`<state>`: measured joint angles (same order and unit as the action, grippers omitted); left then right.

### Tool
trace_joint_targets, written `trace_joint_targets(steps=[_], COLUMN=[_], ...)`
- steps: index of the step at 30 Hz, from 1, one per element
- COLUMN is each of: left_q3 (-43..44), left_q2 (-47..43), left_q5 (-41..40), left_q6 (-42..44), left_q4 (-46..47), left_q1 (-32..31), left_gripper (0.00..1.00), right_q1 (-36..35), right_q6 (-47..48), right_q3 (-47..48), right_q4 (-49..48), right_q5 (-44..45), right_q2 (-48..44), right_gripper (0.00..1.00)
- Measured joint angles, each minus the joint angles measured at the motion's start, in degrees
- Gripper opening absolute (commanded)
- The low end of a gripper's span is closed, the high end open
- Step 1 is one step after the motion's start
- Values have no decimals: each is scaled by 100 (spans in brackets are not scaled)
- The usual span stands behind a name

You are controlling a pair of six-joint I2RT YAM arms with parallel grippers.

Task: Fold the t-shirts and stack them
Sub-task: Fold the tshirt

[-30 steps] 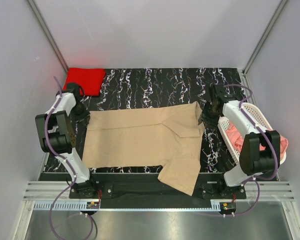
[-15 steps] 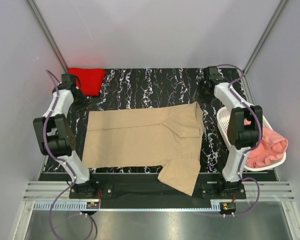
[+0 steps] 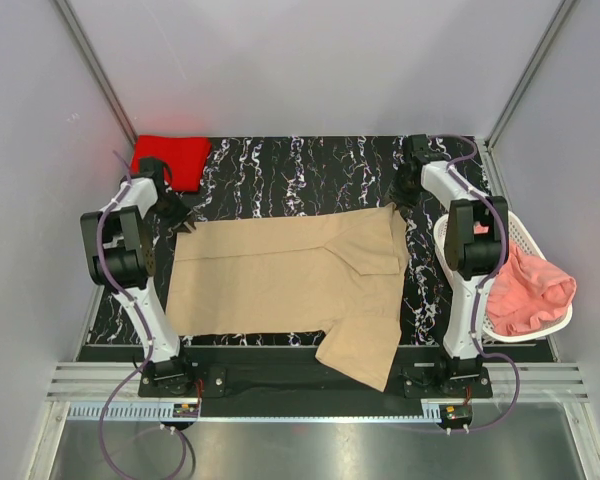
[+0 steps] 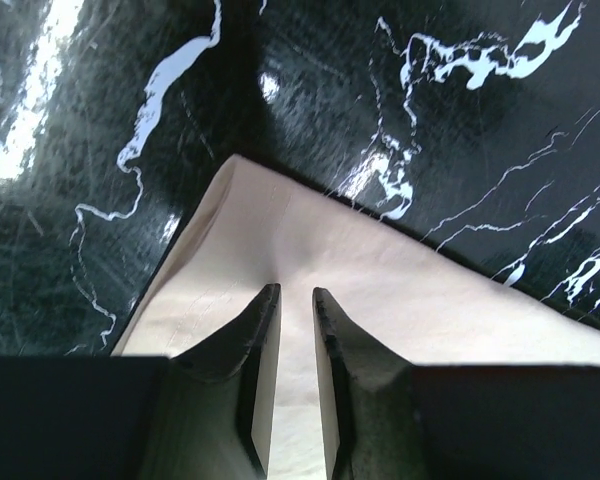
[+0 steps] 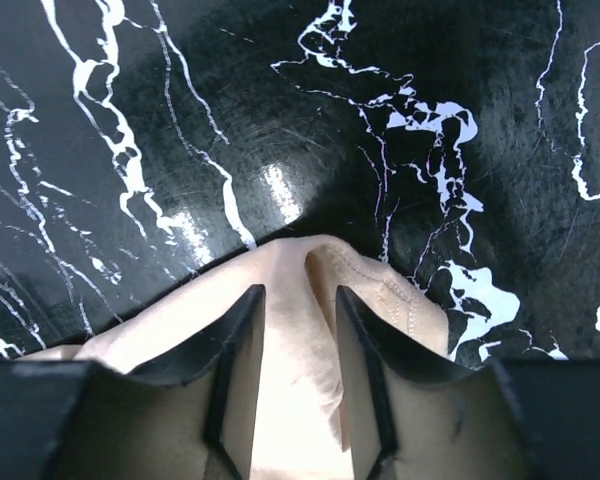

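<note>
Wrist views: my left fingers [image 4: 258, 340] and right fingers [image 5: 235, 340] sit narrowly parted astride the tan t-shirt [image 4: 380, 300] corners, perhaps pinching; I'd lift both evenly.

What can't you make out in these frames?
Wrist views: left gripper and right gripper jaws stand apart over tan t-shirt corners; cloth contact unclear.
Top view: both jaws visible beyond their wrists.
Top view: pink t-shirt bunched in basket, partly behind right arm.
Top view: red t-shirt near edge behind left arm.

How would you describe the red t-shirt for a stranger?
Find the black marbled table, then its far left corner. The red t-shirt lies there, folded small; the tan t-shirt is spread flat, the pink t-shirt sits in a basket.
</note>
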<state>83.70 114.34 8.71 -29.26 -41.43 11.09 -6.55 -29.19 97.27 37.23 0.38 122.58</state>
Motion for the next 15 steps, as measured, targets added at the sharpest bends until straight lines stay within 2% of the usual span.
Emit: trace_joint_targets(steps=[3, 6, 7, 10, 15], left_q3=[81, 116, 116, 116, 116], left_q2=[105, 216, 247, 293, 295], left_q5=[17, 15, 15, 13, 2], left_q6=[-15, -33, -35, -35, -35], left_q4=[-4, -7, -22, -74, -111], left_q1=[0, 0, 0, 0, 0], left_gripper=[23, 22, 22, 22, 22], right_q1=[17, 63, 87, 166, 302], right_q6=[-28, -55, -59, -79, -107], right_q3=[24, 52, 55, 55, -164], right_q4=[0, -7, -9, -2, -50], right_q5=[2, 0, 0, -2, 2], right_q2=[79, 155, 168, 179, 55], right_gripper=[38, 26, 14, 0, 0])
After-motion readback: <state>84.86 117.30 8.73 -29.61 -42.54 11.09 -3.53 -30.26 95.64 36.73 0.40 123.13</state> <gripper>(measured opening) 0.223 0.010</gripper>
